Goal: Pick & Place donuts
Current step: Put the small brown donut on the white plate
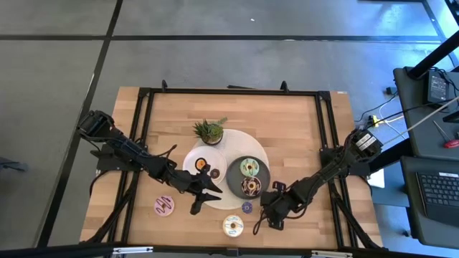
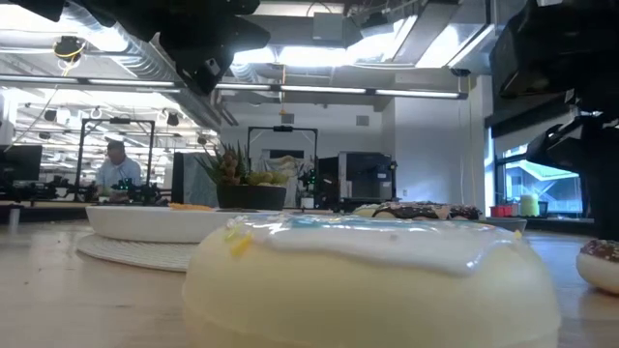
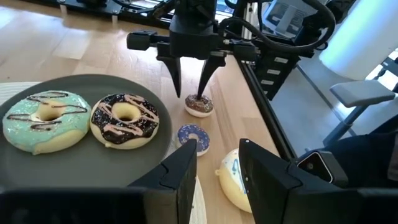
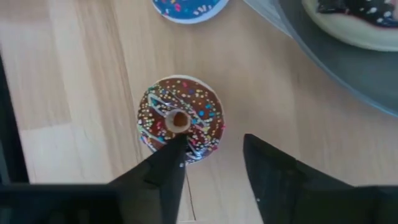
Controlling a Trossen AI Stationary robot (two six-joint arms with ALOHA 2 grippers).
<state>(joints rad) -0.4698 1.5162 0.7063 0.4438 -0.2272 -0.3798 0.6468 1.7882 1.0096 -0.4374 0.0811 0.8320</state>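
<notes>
your right hand [image 4: 211, 162] is low over the table [image 1: 301, 122], fingers spread, hanging directly above a small brown sprinkled donut [image 4: 180, 118]. one fingertip [image 4: 171, 155] overlaps that donut's edge in the right wrist view; the other sits over bare wood beside it. whether the tip touches the donut cannot be told. in the left wrist view the same hand [image 3: 189, 87] points straight down with the donut [image 3: 199, 104] between and under its tips. from above, this hand [image 1: 271, 215] lies at about 5 o'clock from the dark grey plate [image 1: 235, 183].

just beside the brown donut lies a small purple donut [image 3: 194, 137], at about 6 o'clock from the grey plate in the high view [image 1: 247, 207]. near it, toward the table's front edge, rests a white-iced donut [image 1: 233, 226], which fills the foreground of the low view [image 2: 372, 275].

your left hand [image 3: 217, 174] hovers with fingers spread and nothing between them, beside the grey plate's rim. from above it [image 1: 208, 199] sits at about 8 o'clock from that plate.

on the grey plate lie a green-iced donut [image 3: 45, 119] and a chocolate donut with pink drizzle [image 3: 124, 119], just beside each other. a white plate [image 1: 192, 159] at 9 o'clock from the grey one carries an orange donut [image 1: 201, 164] and a small dark donut [image 1: 214, 173]. a pink donut [image 1: 164, 206] lies on the bare table at 8 o'clock from the white plate. a potted plant [image 1: 209, 131] stands at 12 o'clock from the white plate.
</notes>
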